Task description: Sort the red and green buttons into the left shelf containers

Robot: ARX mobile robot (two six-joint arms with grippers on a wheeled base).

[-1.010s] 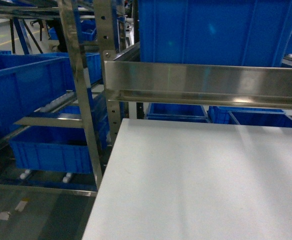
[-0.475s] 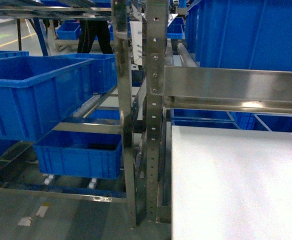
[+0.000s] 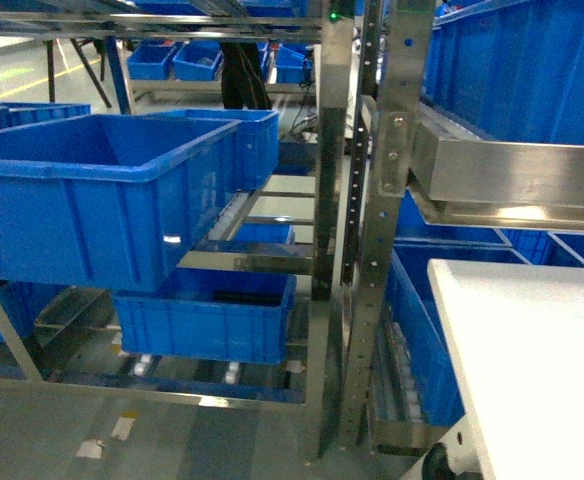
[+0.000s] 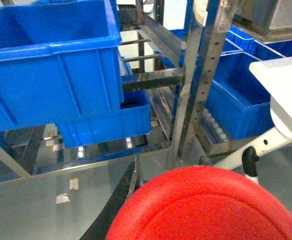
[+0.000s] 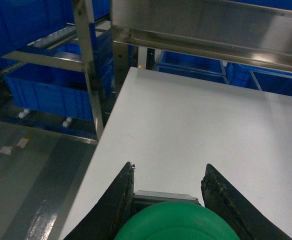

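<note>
Red button gripped by left gripper | green button clamped by right gripper over white table | release best delayed until centred above blue bin

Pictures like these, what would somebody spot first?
Probably the big red button filling the bottom of the left wrist view, and the green button held between the right gripper fingers above a white table. Next, the bright blue bins on the metal shelves.

Upper bin: open-topped, clear above.
Steel uprights: bar the way from the white table.
Lower bin: seemingly tight overhead.
</note>
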